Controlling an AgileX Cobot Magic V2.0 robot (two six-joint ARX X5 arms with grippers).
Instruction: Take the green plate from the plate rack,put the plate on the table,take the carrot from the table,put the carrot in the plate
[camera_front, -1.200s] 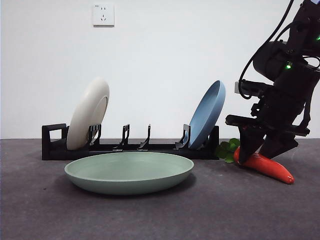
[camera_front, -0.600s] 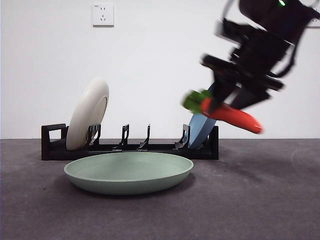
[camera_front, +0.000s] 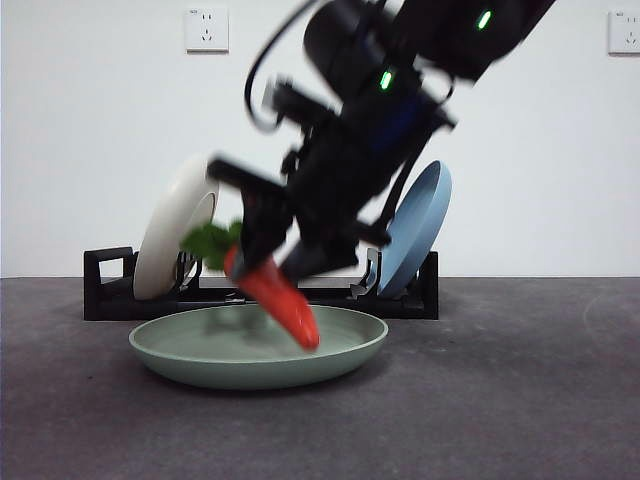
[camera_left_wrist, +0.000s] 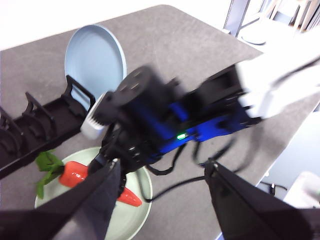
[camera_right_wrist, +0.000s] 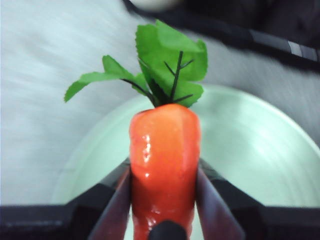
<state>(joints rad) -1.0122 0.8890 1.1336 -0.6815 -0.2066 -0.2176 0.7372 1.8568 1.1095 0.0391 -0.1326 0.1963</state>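
Over the green plate (camera_front: 258, 345) the right gripper (camera_front: 285, 265) hangs with its jaws closed on the carrot (camera_front: 275, 295), pinching the orange body on both sides just below the leaves (camera_front: 210, 243). From the front, the carrot tilts: its leafy thick end points toward ten o'clock and its tip toward four o'clock, low inside the plate's rim; whether the tip touches the plate is unclear because of blur. The right wrist view shows the carrot (camera_right_wrist: 164, 165) gripped between the two black jaws, leaves (camera_right_wrist: 160, 65) away from the camera, with the pale green plate (camera_right_wrist: 250, 150) spread beneath it.

The plate lies flat on the table (camera_front: 500, 400), just in front of the rack (camera_front: 110, 290). A white plate (camera_front: 175, 235) stands in the rack near its handle end, at nine o'clock from the gripper, and a blue plate (camera_front: 418, 230) leans at the other end, at three o'clock.

The left gripper (camera_left_wrist: 160, 195) is well above the table with its jaws wide apart and nothing between them. Its camera looks down on the right arm (camera_left_wrist: 170, 125), the carrot (camera_left_wrist: 80, 175) over the plate (camera_left_wrist: 135, 220), the rack (camera_left_wrist: 40, 125) and the blue plate (camera_left_wrist: 95, 60).
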